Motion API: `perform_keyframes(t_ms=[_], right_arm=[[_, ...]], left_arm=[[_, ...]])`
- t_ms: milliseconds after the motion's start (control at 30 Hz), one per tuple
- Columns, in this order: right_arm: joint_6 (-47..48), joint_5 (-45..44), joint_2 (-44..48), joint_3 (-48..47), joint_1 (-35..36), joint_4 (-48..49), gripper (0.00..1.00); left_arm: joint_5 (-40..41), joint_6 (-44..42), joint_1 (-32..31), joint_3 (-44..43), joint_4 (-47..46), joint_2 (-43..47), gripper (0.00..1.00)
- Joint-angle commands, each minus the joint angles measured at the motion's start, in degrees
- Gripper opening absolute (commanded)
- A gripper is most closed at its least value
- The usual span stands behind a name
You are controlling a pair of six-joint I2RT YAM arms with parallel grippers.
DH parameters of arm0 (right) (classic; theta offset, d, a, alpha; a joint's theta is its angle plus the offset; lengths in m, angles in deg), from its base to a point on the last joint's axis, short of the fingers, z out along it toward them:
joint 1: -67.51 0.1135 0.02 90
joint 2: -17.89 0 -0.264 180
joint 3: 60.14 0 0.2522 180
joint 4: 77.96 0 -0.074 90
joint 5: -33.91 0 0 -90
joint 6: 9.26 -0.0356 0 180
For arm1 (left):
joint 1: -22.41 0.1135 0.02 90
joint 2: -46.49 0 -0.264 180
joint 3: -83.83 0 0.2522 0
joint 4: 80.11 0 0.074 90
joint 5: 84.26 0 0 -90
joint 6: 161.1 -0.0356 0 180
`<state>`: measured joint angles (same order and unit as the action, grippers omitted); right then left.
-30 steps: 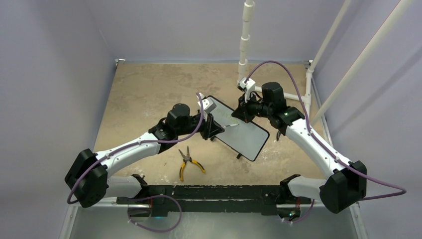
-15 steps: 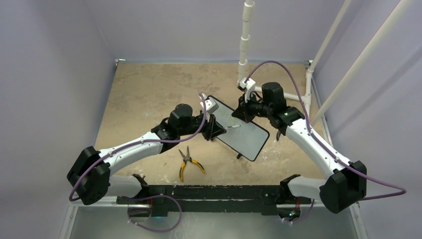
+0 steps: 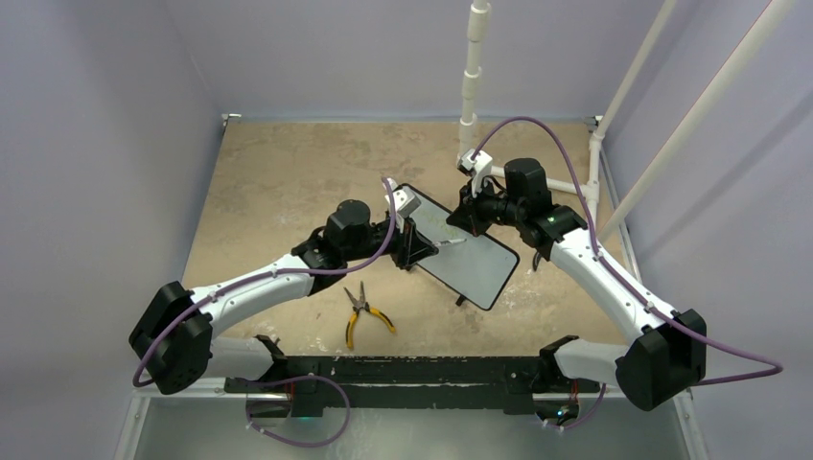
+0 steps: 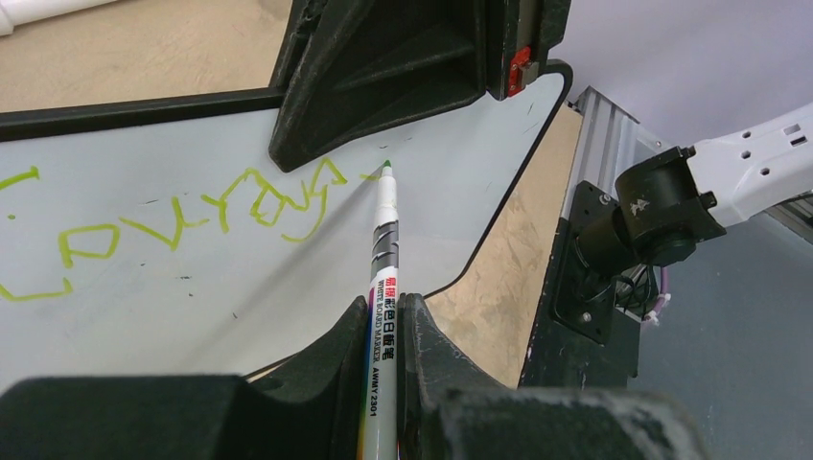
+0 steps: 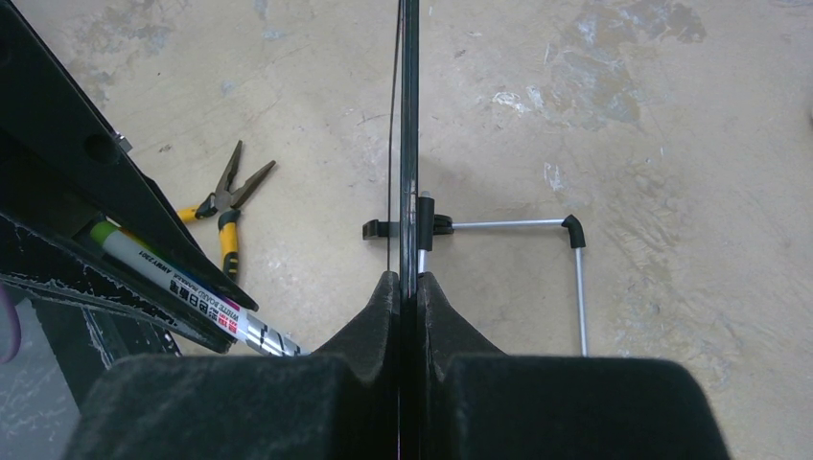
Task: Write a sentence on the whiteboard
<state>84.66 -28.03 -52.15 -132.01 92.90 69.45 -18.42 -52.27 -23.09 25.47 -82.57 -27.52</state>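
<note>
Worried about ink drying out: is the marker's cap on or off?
Off. The marker ends in a bare green tip, pointed at the whiteboard beside the green writing.

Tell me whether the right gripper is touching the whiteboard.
Touching: the right wrist view shows the right gripper clamped on the whiteboard edge, no gap.

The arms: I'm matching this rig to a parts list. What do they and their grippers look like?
Both the left arm and right arm have white link shells with bulky black joint housings. A purple cable loops along each. The left gripper and right gripper have matte black, wedge-shaped fingers.
</note>
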Motion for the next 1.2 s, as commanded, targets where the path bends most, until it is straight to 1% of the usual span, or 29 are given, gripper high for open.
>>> perform_keyframes(t_ms=[0,333,733,1167], right_arm=[[-0.24,1.67,0.17,0.19,0.52,0.48,0.00],[-0.23,1.65,0.26,0.27,0.49,0.44,0.00],[-0.23,1.57,0.17,0.26,0.54,0.39,0.00],[-0.23,1.57,0.24,0.27,0.54,0.45,0.00]], left_arm=[[3.30,0.46,0.01,-2.02,-4.00,1.51,0.00],[7.09,-0.42,-0.03,0.31,-0.66,4.40,0.00],[5.90,0.17,0.01,2.73,1.39,4.75,0.00],[4.24,-0.02,-0.28,2.08,1.55,2.94,0.00]])
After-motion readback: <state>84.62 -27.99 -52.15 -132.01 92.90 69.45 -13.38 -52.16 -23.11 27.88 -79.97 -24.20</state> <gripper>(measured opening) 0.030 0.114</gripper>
